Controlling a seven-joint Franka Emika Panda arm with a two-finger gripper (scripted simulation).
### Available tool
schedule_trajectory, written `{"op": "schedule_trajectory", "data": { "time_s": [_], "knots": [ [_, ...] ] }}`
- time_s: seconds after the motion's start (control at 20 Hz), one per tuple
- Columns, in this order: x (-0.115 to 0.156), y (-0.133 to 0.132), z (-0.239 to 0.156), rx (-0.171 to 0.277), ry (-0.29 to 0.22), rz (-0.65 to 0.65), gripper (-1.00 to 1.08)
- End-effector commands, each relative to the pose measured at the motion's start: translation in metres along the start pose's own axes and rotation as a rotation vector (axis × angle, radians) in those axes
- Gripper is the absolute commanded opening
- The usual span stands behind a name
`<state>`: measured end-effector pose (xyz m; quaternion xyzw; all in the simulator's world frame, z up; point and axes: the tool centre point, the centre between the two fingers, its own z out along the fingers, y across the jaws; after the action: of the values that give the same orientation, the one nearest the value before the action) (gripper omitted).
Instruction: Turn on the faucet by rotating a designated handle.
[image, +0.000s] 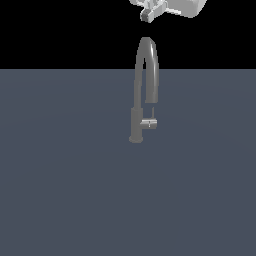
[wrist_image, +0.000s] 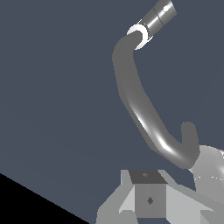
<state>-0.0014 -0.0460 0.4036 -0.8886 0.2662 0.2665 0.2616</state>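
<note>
The dark grey faucet (image: 136, 120) stands on the floor at the middle of the exterior view, its arched spout (image: 150, 60) rising high. The handle (image: 149, 123), a short stub with a silvery tip, juts from the column toward the exterior view's right. My gripper (image: 147, 16) hangs well above the top of the spout, touching nothing. In the wrist view the spout (wrist_image: 140, 109) curves away below the gripper (wrist_image: 149, 199), and the handle (wrist_image: 158, 16) shows far beyond it. The fingers sit together, shut and empty.
A flat grey-blue floor (image: 60, 190) spreads around the faucet. Beyond its far edge the background is black. Nothing else stands on it.
</note>
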Motion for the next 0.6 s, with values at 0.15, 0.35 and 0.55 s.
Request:
{"op": "schedule_trajectory", "data": {
  "time_s": [0.15, 0.35, 0.55],
  "knots": [
    [0.036, 0.000, 0.003, 0.070, -0.082, 0.072, -1.00],
    [0.062, 0.002, 0.008, 0.122, -0.142, 0.125, -1.00],
    [0.088, 0.005, 0.014, 0.175, -0.204, 0.181, -1.00]
  ]
}}
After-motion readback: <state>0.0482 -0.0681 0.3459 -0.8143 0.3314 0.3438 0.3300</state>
